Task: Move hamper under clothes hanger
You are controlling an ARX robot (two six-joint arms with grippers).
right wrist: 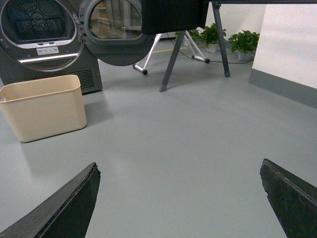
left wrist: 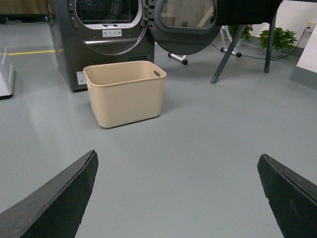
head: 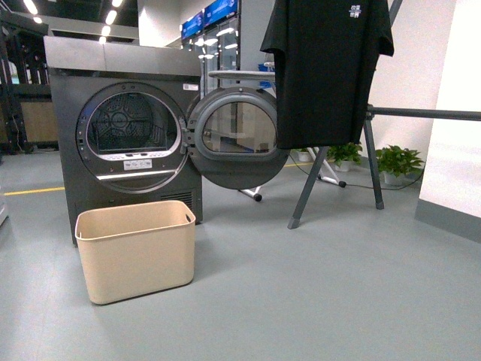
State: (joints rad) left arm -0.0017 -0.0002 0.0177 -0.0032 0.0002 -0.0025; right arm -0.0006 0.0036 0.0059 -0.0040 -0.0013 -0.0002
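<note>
The beige hamper [head: 135,252] stands upright on the grey floor [head: 316,301], mouth open to the ceiling, just in front of the grey dryer [head: 113,90] and below its open drum. Its long axis runs left to right across the front view, roughly parallel to the dryer's face, with one long wall turned toward the camera. A slot handle [head: 186,218] shows in the short end nearest the dryer door [head: 237,139], which is swung open. The clothes hanger [head: 307,189] stands to the right on slanted legs, well apart from the hamper, with a black T-shirt [head: 327,71] draped from it (the top of the rack is out of frame). Potted plants [head: 398,162] sit by the wall behind. In the wrist views, the left gripper [left wrist: 177,156] and the right gripper [right wrist: 179,164] hang above bare floor, each with jaws spread wide and nothing between them.
</note>
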